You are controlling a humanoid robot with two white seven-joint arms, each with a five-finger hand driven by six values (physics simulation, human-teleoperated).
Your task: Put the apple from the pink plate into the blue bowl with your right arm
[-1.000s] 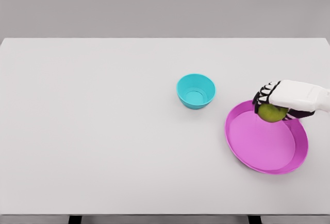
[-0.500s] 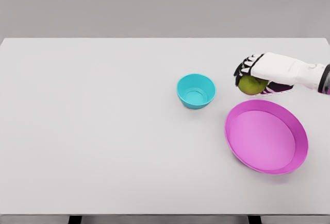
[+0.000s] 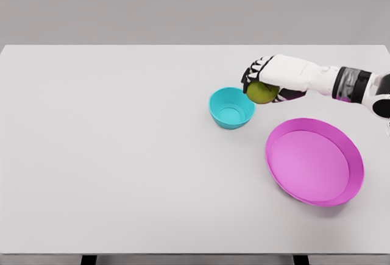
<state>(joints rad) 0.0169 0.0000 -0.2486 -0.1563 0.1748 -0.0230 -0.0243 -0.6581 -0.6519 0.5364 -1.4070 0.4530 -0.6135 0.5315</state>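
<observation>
Head view: I have the apple (image 3: 262,92) in the right hand (image 3: 268,79), carried just short of the blue bowl (image 3: 231,108).

Nearest me lies the pink plate (image 3: 314,161), tilted slightly and with nothing in it. Beyond it, left of the plate, the bowl stands upright on the white table (image 3: 122,155); I see only its pale inner floor, no contents. Farthest back, my right arm reaches in from the right edge, fingers curled over the top of the apple, gripping it from above so that it hangs at the bowl's right rim, ready to drop once centred. I'd judge a little more leftward travel is needed before release.
</observation>
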